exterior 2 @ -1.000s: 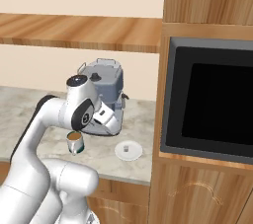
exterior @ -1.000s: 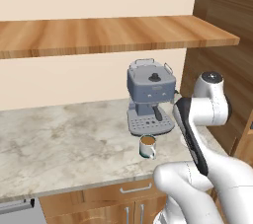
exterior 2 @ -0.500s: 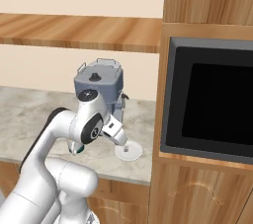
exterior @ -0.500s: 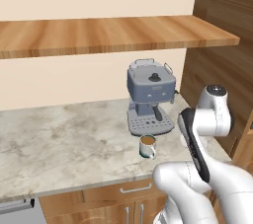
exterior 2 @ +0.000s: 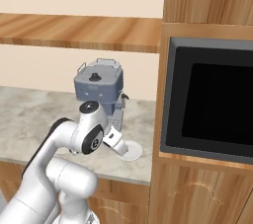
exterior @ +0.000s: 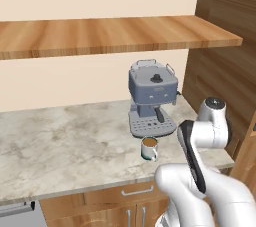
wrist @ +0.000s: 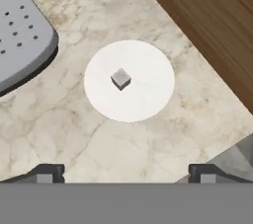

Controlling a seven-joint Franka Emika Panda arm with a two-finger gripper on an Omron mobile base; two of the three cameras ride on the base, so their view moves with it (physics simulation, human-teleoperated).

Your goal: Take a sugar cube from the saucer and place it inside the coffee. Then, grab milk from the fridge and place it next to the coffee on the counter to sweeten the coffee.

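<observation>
Near the middle of my hand view, the sugar cube [wrist: 120, 78] sits on the saucer [wrist: 148, 94]. My gripper [wrist: 126, 172] is wide open, holding nothing.

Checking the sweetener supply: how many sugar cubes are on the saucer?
1. The sugar cube lies near the middle of the saucer, on the counter.

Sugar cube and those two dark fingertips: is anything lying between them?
Nothing. In the hand view, between the open gripper and the sugar cube lie bare saucer and bare counter.
</observation>
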